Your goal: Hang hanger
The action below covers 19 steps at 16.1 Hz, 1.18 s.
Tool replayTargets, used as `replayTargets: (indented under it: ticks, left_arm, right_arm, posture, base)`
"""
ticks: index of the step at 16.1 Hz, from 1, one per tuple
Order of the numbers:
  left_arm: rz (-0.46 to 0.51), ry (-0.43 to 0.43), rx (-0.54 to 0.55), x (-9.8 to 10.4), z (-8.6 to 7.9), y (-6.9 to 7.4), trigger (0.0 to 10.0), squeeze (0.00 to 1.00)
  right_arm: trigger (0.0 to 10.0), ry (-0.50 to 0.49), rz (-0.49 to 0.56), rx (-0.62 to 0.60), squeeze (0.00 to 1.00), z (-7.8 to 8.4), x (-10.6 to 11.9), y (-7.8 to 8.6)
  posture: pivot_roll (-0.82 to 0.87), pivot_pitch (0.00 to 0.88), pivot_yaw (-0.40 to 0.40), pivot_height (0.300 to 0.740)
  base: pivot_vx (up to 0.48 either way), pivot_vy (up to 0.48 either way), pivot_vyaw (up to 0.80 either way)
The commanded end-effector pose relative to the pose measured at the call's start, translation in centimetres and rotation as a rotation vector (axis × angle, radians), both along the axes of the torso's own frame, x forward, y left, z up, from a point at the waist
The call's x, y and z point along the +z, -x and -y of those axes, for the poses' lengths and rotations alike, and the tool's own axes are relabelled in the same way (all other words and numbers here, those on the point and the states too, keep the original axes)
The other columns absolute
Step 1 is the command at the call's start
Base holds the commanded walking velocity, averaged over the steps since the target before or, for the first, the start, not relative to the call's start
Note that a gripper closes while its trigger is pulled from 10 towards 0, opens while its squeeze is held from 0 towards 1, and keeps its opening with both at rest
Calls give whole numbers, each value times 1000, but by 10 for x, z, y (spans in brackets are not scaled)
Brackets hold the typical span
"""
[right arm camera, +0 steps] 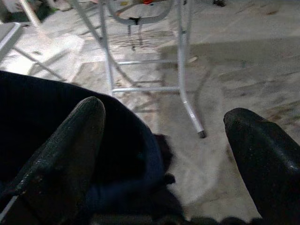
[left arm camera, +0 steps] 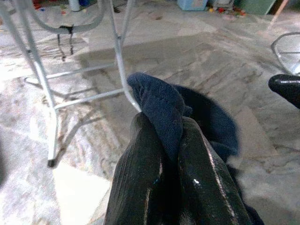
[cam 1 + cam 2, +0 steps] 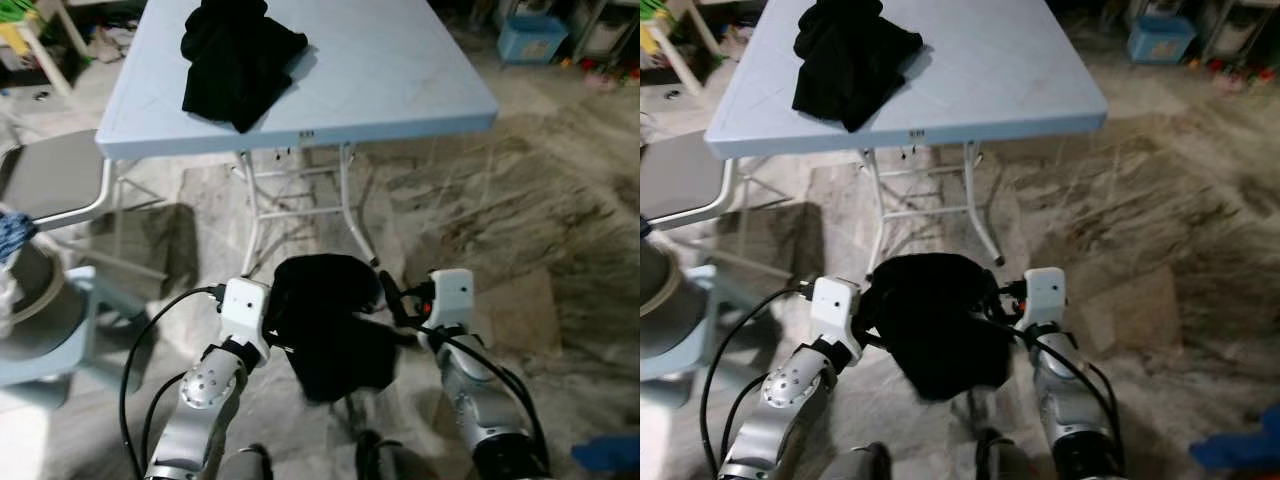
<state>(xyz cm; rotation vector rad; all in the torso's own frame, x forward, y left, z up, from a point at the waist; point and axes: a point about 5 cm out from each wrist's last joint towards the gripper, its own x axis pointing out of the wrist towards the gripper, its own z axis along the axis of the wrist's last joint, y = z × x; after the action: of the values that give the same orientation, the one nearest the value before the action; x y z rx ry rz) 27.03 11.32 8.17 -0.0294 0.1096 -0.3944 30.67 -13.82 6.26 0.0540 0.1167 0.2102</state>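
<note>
The dark garment (image 3: 325, 325) hung limp between both arms, before the tabletop (image 3: 400, 90). The left tool (image 2: 171, 154) pinched a soft fold; the right tool (image 1: 164, 154) was spread beside it. Light, floppy cloth: best gripped at bunched edges.
</note>
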Motion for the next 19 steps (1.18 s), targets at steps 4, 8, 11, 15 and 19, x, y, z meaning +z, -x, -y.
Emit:
replayTargets:
  ticks: [4,8,11,15,19]
  left_arm:
    - [-7,-5,38,-3,-11,-2,10000,0]
    - [-7,-3,43,-3,-12,-2,10000,0]
    - [-10,-6,43,-5,-12,-1,10000,0]
    - [-18,-4,38,-7,-12,0,10000,0]
    - [-43,-3,23,-8,-11,1,10000,0]
  right_arm:
    - [10000,2,-3,17,0,-3,-2,1]
    - [10000,3,1,19,0,-3,-1,1]
    - [10000,3,-1,21,0,-4,-1,0]
    - [10000,-1,-11,21,0,-4,-2,-1]
    - [10000,2,-12,10,0,-4,-2,-1]
  posture:
    - [3,218,44,740]
    - [4,214,40,740]
    - [6,213,37,740]
    - [9,211,34,740]
    - [9,210,33,740]
  base:
    - [272,0,-287]
    - [415,240,-150]
    - [409,251,0]
    - [395,273,-508]
    - [391,270,-800]
